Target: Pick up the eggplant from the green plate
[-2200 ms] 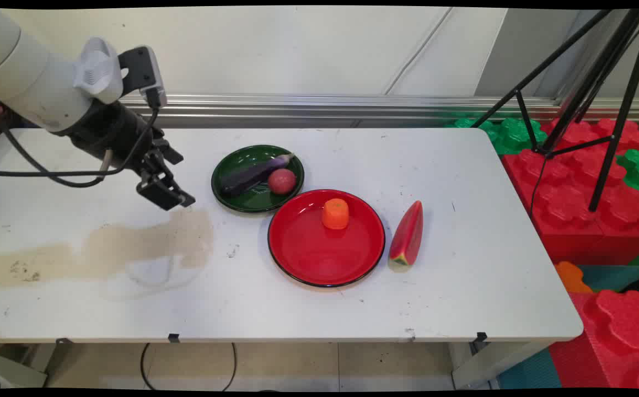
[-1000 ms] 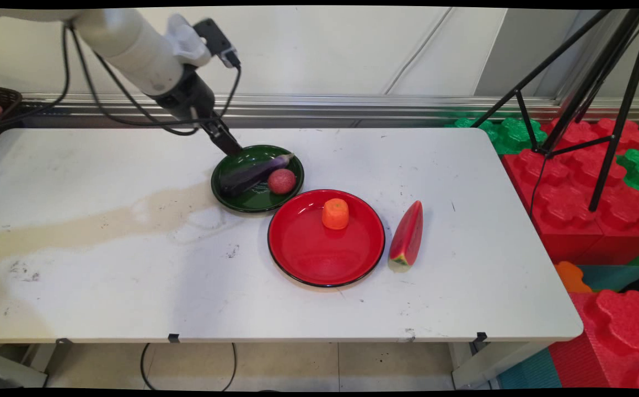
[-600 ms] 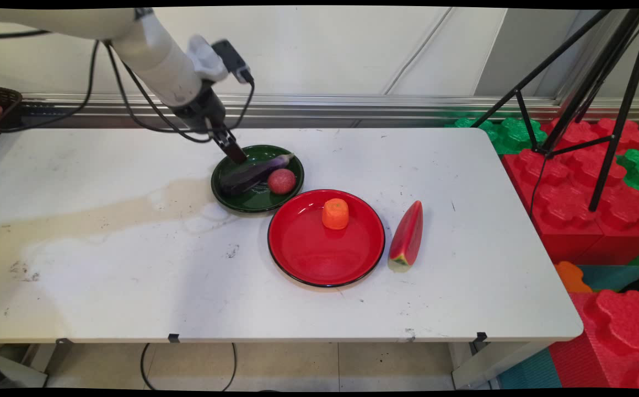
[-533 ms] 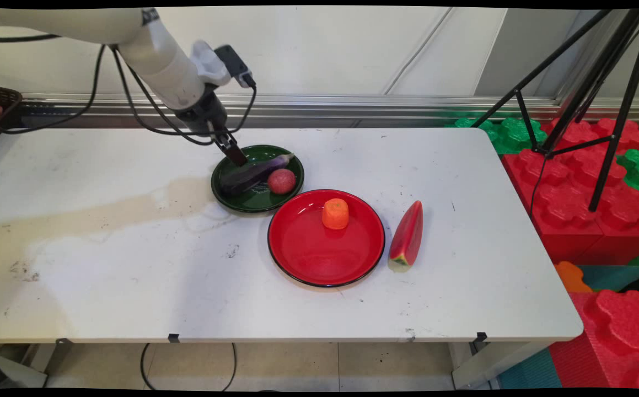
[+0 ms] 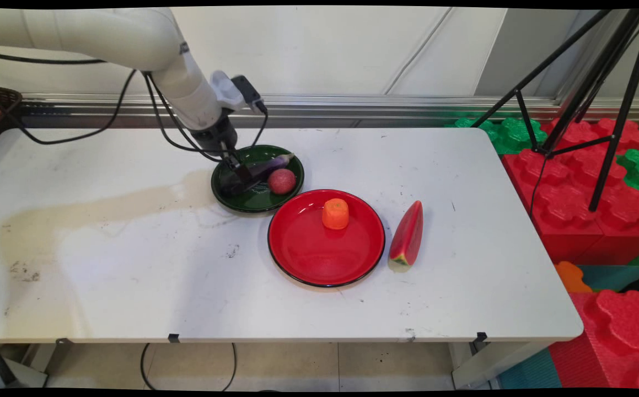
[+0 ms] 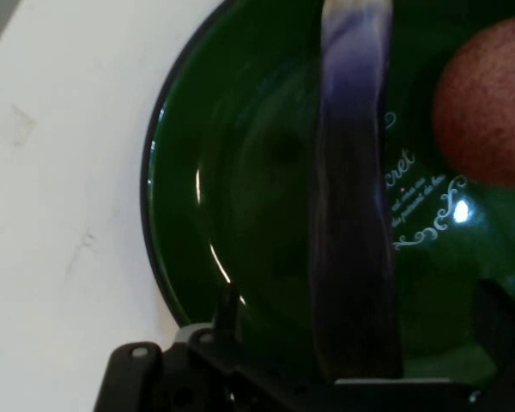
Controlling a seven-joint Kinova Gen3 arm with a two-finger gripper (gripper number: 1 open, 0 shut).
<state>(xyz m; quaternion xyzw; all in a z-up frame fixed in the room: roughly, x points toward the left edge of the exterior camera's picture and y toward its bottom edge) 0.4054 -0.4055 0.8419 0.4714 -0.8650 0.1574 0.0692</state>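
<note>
Main view: the tool (image 5: 240, 175) sits low over the green plate (image 5: 225, 197) at the far middle of the table (image 5: 132, 275), its tip at the thick end of the eggplant (image 5: 267, 166). The hand view shows the eggplant (image 6: 352, 215) running lengthwise between the two fingers, one at each lower corner, apart from its sides. The tool is open and astride the eggplant, gripping nothing.

The pink round fruit (image 5: 282, 181) lies on the same plate, just beside the eggplant. A red plate (image 5: 302, 259) stands next to the green one and carries a piece of carrot (image 5: 335, 213); a watermelon slice (image 5: 407, 234) lies on the table just beside it.

Hazards, as judged from here:
- The eggplant is smooth and tapered. A closure near its end could squeeze it out of the grip.
- The fingertips are close to the plate surface. Further descent could press on the plate, tip it or shift it.
- The finger on the pink fruit's side has little clearance and could nudge it so that it rolls.
</note>
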